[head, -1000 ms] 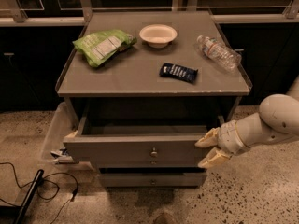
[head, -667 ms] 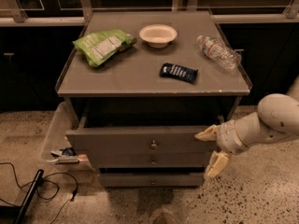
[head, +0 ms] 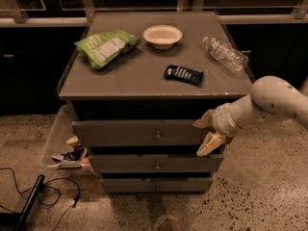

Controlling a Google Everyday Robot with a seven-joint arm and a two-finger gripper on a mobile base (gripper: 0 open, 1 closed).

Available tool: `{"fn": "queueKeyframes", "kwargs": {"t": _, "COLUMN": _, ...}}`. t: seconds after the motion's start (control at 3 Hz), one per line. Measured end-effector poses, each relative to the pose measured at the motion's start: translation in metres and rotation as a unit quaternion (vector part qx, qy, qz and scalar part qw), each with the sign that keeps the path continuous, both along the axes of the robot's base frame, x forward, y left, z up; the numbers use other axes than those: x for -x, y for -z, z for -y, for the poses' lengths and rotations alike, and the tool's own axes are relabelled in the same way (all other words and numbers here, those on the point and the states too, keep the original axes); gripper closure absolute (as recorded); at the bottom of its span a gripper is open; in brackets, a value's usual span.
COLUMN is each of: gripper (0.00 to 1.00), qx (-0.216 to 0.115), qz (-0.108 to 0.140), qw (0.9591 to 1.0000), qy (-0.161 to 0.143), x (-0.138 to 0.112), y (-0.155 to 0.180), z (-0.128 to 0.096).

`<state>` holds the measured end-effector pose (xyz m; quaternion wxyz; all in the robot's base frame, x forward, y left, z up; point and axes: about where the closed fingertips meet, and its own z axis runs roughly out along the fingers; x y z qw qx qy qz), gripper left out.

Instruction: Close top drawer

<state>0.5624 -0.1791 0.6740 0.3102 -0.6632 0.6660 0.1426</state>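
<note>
A white robot arm [head: 269, 100] is seen entering from the right edge of the view, bent at a bulky rounded joint and extended leftward and slightly downward. At its end, the gripper [head: 203, 137] is held right of centre, at mid-height. Its two pale fingers [head: 210, 144] are spread apart, one above the other, tips pointed left, with nothing held between them.

1. Arm [head: 272, 97]: a smooth off-white shell, bulbous at its far end and narrowing to a rounded tube.
2. Wrist [head: 224, 119]: a pale, ring-like collar.
3. Claw [head: 207, 133]: two tapered yellowish-tan fingers set apart, at the right end of the top drawer [head: 120, 133] front.
</note>
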Motion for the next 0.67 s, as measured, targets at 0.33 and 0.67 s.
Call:
{"fn": "queueKeyframes", "kwargs": {"t": 0.33, "gripper": 0.0, "qx": 0.0, "qz": 0.0, "qw": 1.0, "qy": 0.0, "x": 0.0, "y": 0.0, "z": 0.0}}
{"fn": "queueKeyframes", "kwargs": {"t": 0.67, "gripper": 0.0, "qx": 0.0, "qz": 0.0, "qw": 1.0, "qy": 0.0, "x": 0.0, "y": 0.0, "z": 0.0}}
